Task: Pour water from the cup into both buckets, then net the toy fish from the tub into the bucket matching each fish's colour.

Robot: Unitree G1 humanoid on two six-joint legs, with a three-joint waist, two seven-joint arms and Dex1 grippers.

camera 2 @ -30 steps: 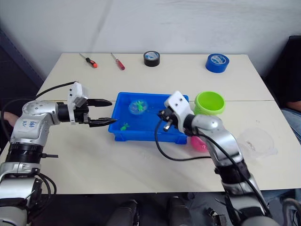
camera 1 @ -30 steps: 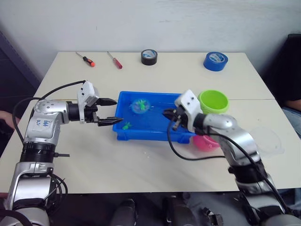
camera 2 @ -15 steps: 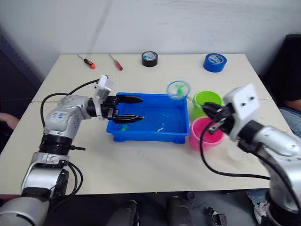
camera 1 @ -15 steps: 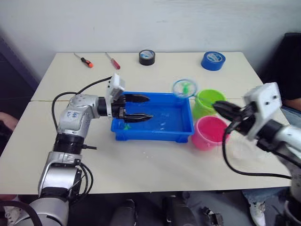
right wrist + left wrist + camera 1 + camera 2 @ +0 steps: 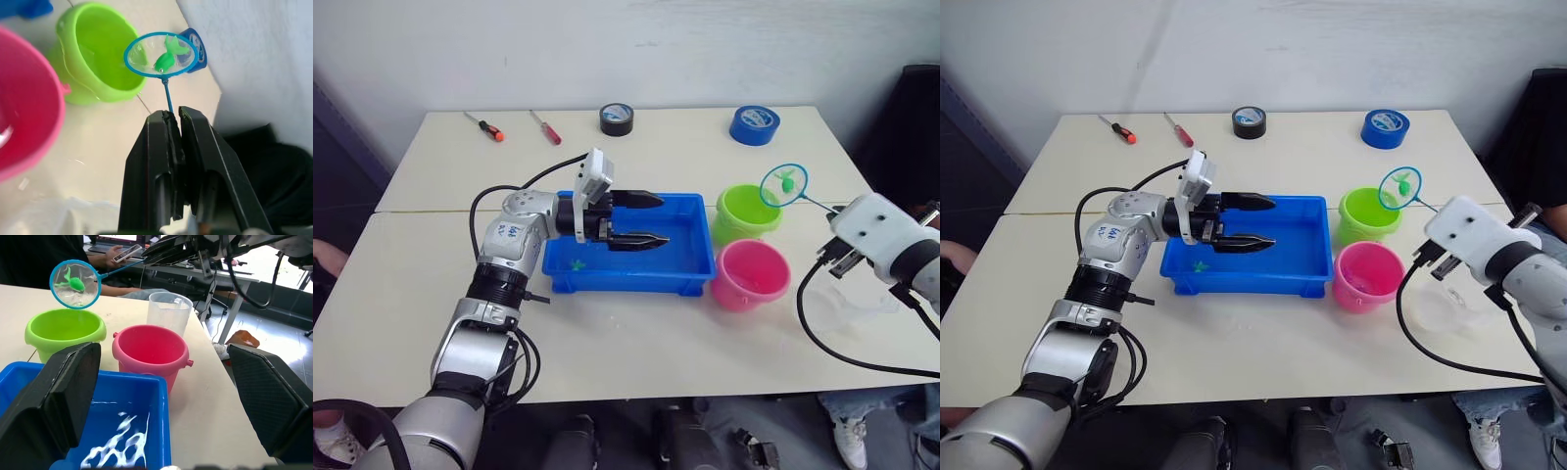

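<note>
Net holding green fish, raised above lime bucket; pink bucket beside.

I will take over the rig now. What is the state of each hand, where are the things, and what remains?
Right hand: shut on the net, which carries a green fish near the green bucket.
Left hand: open, above the blue tub.
Pink bucket stands beside the tub; clear cup behind it.
One green fish lies in the tub.
Still to do: drop the netted fish into the green bucket, then net the rest.
</note>
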